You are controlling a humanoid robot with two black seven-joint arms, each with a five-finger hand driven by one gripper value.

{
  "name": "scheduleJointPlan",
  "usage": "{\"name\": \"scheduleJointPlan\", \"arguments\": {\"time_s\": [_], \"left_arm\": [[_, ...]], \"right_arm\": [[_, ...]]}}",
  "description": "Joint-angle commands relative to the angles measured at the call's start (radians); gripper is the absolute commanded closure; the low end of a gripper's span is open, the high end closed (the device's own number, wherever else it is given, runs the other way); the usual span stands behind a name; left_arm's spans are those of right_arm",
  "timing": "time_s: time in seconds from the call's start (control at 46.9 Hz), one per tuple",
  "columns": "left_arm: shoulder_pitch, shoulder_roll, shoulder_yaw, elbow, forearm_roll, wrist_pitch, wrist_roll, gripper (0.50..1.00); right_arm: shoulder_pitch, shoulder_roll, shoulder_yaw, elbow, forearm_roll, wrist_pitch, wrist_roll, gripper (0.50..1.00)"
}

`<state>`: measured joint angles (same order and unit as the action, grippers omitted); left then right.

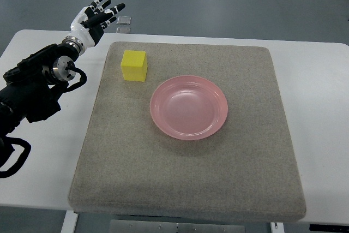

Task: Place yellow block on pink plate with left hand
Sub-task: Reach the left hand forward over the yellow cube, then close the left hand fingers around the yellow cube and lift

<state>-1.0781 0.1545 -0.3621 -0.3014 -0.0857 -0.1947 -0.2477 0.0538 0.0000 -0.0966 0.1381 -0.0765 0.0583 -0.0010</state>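
Observation:
A yellow block (134, 65) sits on the grey mat (185, 178) near its far left corner. A pink plate (188, 107) lies on the mat's middle, to the right of the block and a little nearer, with nothing in it. My left hand (97, 17) is raised beyond the far left corner of the mat, up and left of the block and apart from it. Its fingers (103, 1) are spread and hold nothing. The left arm comes in from the left edge. The right arm does not show.
The mat lies on a white table (322, 107). Two small clear objects (123, 23) lie at the table's far edge just right of the left hand. Grey floor lies beyond the table.

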Motion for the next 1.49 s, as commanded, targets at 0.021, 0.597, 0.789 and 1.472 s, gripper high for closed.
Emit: {"name": "scheduleJointPlan", "arguments": {"time_s": [0.021, 0.597, 0.789, 1.472], "left_arm": [[-0.019, 0.025, 0.074, -0.05, 0.055, -0.002, 0.008, 0.512], [-0.193, 0.188, 0.409, -0.235, 0.368, -0.091, 0.015, 0.516], [-0.289, 0.253, 0.482, -0.338, 0.605, -0.123, 0.013, 0.519], [-0.322, 0.297, 0.485, -0.456, 1.227, -0.184, -0.064, 0.555]], "right_arm": [[0.0, 0.0, 0.0, 0.0, 0.0, 0.0, -0.001, 0.576], [0.0, 0.0, 0.0, 0.0, 0.0, 0.0, 0.001, 0.576], [0.0, 0.0, 0.0, 0.0, 0.0, 0.0, 0.001, 0.576], [0.0, 0.0, 0.0, 0.0, 0.0, 0.0, 0.001, 0.576]]}}
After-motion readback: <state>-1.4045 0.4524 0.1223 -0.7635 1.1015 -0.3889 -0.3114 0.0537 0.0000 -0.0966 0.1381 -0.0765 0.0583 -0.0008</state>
